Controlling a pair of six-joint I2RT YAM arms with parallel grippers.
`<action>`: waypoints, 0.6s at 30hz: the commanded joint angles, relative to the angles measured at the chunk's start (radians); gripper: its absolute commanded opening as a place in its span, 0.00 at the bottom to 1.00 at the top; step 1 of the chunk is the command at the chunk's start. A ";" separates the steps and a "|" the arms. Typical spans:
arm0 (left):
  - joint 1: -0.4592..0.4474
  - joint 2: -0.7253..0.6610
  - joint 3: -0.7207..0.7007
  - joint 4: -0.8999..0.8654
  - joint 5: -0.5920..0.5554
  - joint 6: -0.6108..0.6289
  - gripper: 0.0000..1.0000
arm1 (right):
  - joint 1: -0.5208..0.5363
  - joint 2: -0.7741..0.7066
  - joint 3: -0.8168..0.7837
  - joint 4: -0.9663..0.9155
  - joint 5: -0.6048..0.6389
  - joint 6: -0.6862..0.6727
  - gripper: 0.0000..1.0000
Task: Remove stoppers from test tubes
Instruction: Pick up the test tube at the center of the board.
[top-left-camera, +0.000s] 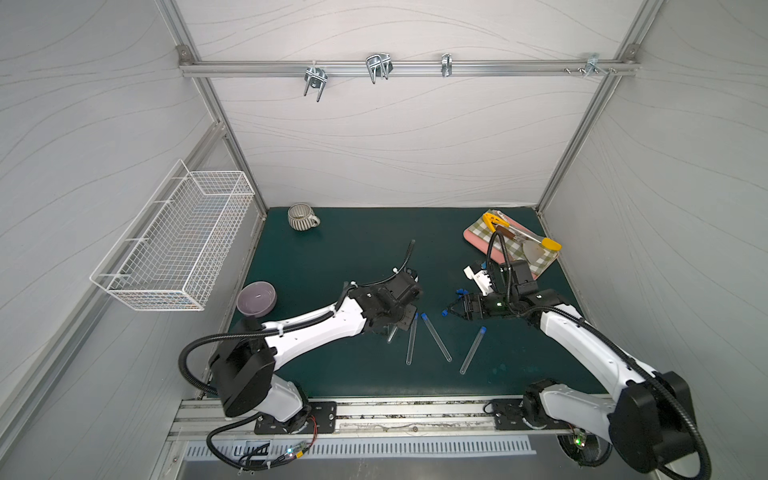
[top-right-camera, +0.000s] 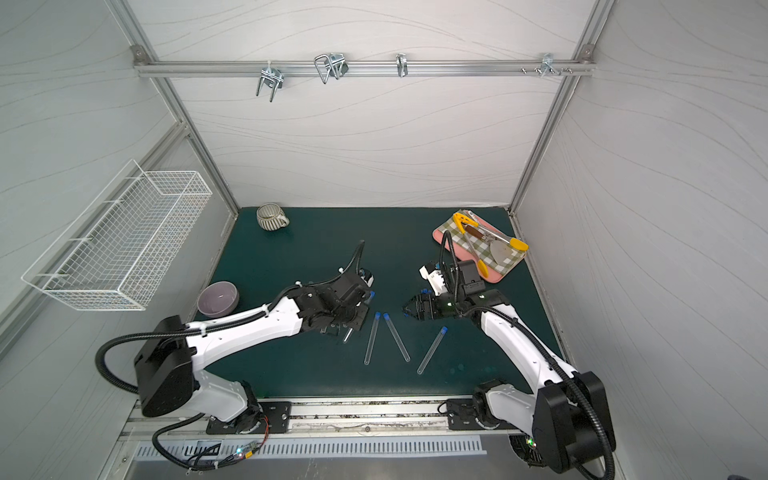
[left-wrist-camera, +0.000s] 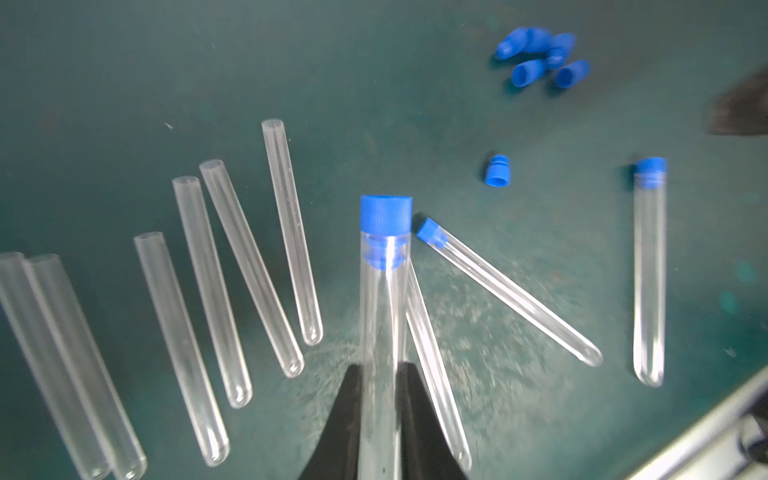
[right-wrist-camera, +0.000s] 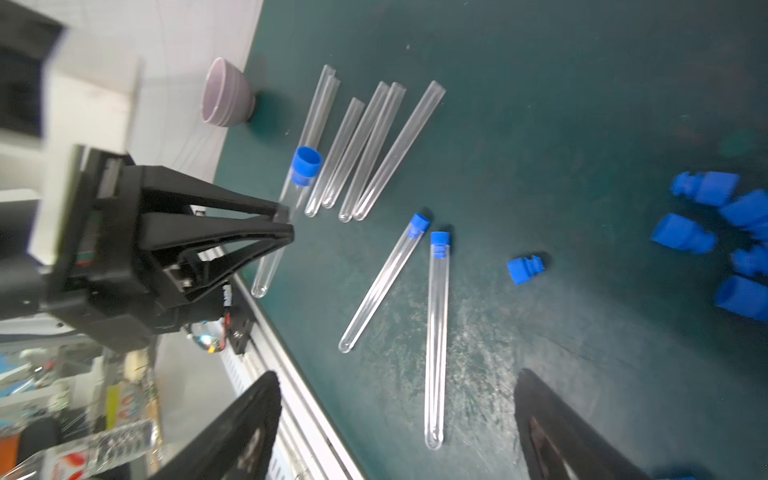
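- In both top views, my left arm (top-left-camera: 316, 328) and right arm (top-left-camera: 573, 332) reach over the middle of the green surface (top-left-camera: 332, 257). Three stoppered test tubes (top-left-camera: 436, 337) lie between them, toward the edge where the arms are mounted.
- Left wrist view: my left tool (left-wrist-camera: 383, 370) is clamped on a fourth tube (left-wrist-camera: 384, 311), blue stopper (left-wrist-camera: 386, 214) in place. Six unstoppered tubes (left-wrist-camera: 212, 291) lie alongside on the surface.
- Right wrist view: my right tool (right-wrist-camera: 397, 374) is spread wide, holding nothing; loose stoppers (right-wrist-camera: 525, 270) lie on the surface nearby.

Tubes (top-left-camera: 436, 337), stoppers (left-wrist-camera: 525, 72), bowl (top-left-camera: 256, 297) on green mat (top-left-camera: 353, 257)
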 joint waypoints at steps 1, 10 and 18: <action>-0.011 -0.074 -0.062 0.032 0.036 0.105 0.09 | 0.018 0.027 0.013 0.043 -0.147 0.021 0.88; -0.148 -0.194 -0.113 0.045 0.000 0.218 0.09 | 0.121 0.092 0.031 0.181 -0.290 0.103 0.84; -0.207 -0.189 -0.116 0.045 -0.057 0.248 0.09 | 0.167 0.131 0.044 0.188 -0.300 0.104 0.68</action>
